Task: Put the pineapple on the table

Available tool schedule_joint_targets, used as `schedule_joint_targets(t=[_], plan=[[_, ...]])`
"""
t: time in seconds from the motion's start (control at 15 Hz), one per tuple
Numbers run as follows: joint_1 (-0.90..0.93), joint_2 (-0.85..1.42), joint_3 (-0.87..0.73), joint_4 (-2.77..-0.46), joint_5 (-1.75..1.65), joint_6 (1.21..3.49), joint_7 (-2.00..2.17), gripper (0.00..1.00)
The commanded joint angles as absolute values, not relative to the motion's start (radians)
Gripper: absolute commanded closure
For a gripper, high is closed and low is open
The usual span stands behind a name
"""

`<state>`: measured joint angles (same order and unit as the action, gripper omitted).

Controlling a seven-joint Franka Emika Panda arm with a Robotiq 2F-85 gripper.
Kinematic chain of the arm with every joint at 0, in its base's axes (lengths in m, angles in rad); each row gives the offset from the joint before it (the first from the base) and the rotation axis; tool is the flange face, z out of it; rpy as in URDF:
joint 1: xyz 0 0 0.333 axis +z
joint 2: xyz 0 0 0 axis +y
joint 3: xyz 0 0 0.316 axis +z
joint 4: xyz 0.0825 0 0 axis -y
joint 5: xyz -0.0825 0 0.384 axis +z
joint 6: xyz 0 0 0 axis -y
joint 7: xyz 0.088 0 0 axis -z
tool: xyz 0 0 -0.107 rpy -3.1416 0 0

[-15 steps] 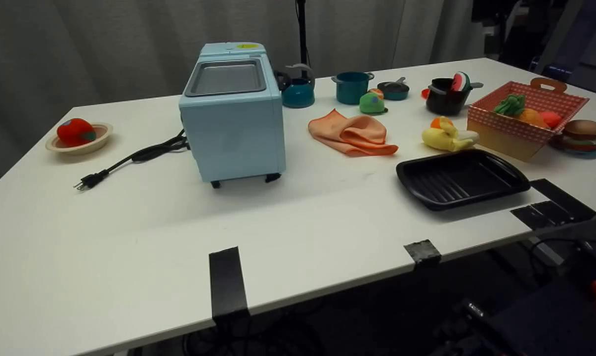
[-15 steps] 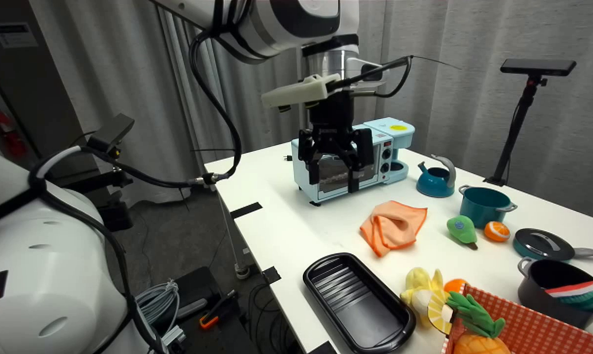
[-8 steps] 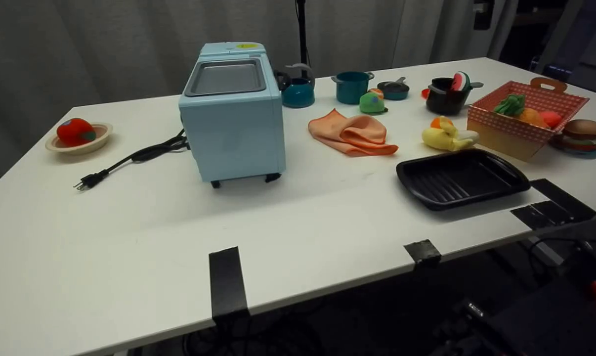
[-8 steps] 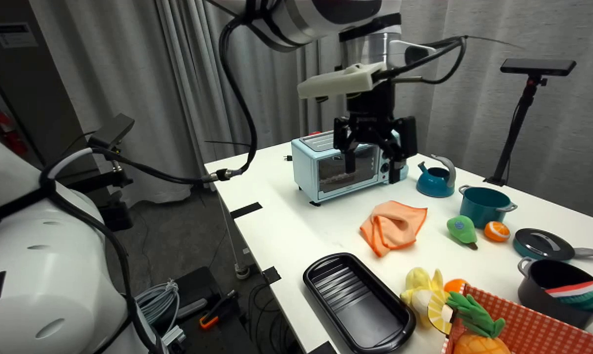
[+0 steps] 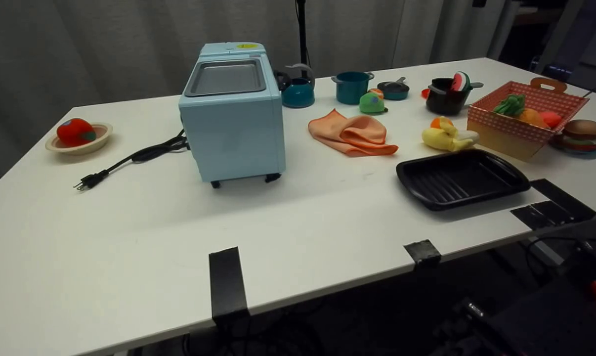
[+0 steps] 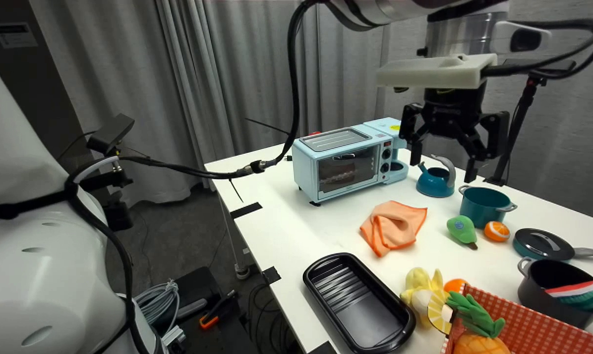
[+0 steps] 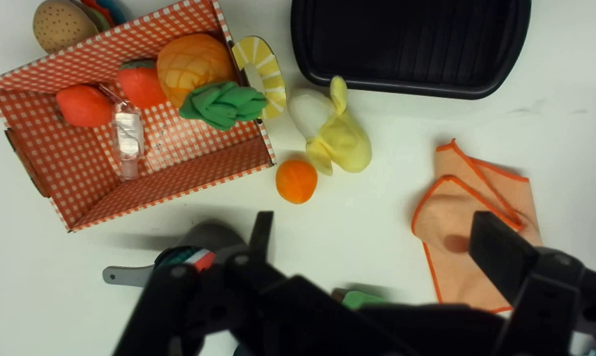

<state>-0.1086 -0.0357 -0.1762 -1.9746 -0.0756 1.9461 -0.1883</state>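
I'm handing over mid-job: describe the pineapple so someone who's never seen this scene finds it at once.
On the white table, near the black tray, stands a red-and-white checked basket. The pineapple lies inside, at the end nearest the tray. Its orange-yellow body and bushy green tuft set it apart from the two red fruits in there.

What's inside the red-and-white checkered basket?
A green-leaved orange-yellow toy pineapple, two red toy fruits and a clear, shiny object. Whatever's under the pineapple is covered.
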Motion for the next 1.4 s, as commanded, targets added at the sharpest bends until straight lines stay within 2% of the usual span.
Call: schedule_joint_targets(t=[0.0,0.73,1.33], plan=[[-0.158,0.070,-0.201,-1.885,0.014,1.948,-0.265,0.00],[-0.302,0.309,-0.217,-1.861,0.124,2.052,-0.316,0.00],[-0.353,0.428,-0.206,-1.836,0.110,2.043,-0.299,0.00]])
